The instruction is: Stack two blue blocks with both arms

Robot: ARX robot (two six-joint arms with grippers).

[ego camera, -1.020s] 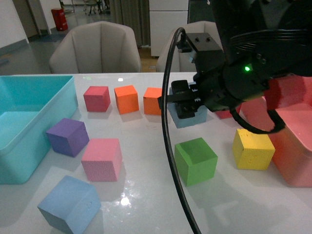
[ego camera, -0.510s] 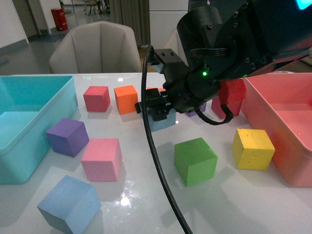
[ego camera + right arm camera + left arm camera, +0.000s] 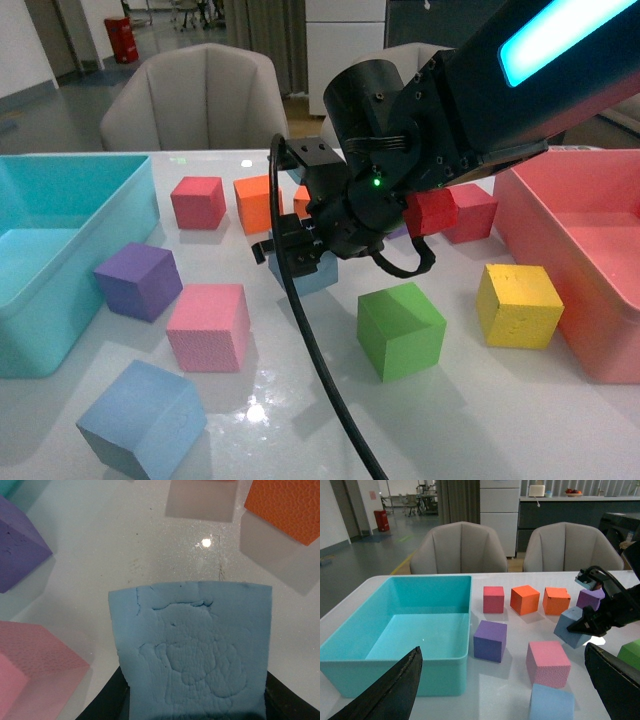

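The right pincer is clamped on a sky-blue foam cube, tilted over the bench, its face wrinkled and dented. The other blue cube lies well apart, nearer the robot and leftward; the left pincer gapes wide, empty.

Bulky black right arm, rounded joint housings, glossy. Cyan lit strip along upper link. Small green light, red segment near wrist. Thick black cable looping down. Left claw: two matte black tapered fingers.
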